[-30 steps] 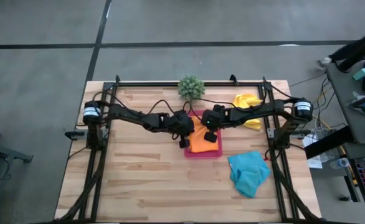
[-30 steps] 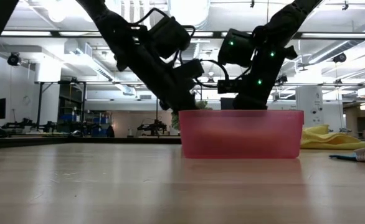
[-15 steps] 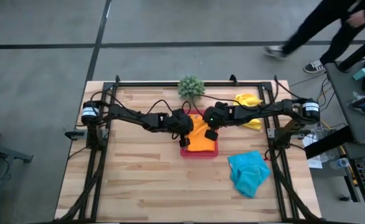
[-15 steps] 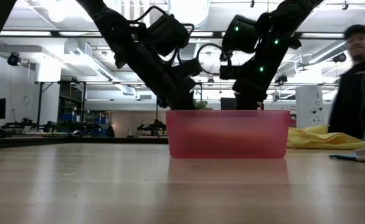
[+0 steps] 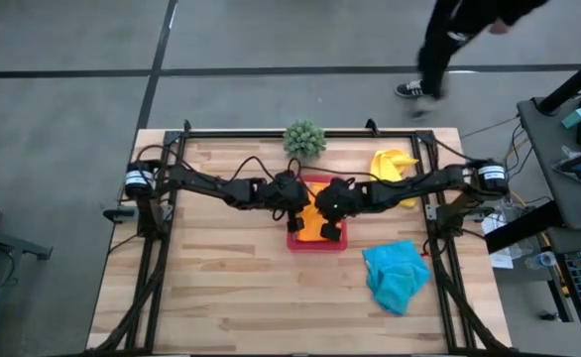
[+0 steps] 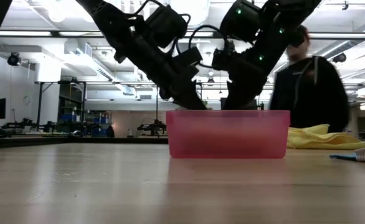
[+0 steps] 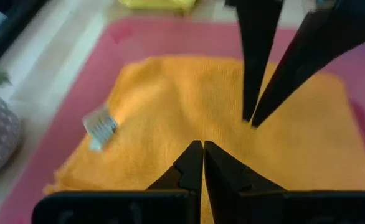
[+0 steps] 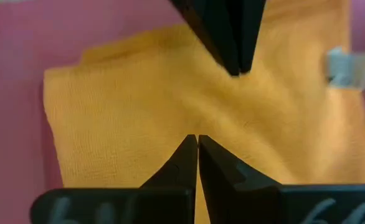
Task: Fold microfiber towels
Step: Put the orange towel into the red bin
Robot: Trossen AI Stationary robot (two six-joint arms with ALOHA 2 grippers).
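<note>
Both sets of fingers are pressed fully together with nothing between them: the left gripper (image 7: 202, 163) and the right gripper (image 8: 194, 157) point tip-first at the folded orange towel (image 5: 319, 223) lying in the pink tray (image 6: 227, 133) mid-desk. My worry is that the closed tips, working close together, could drag the soft cloth and spoil its fold, nudge the tray, or knock each other. Only the wrist views show the towel's white tag (image 7: 99, 125); the low view's tray wall hides it. The high view places the yellow towel (image 5: 394, 165) and turquoise towel (image 5: 397, 275) unfolded on the desk (image 5: 221, 288).
</note>
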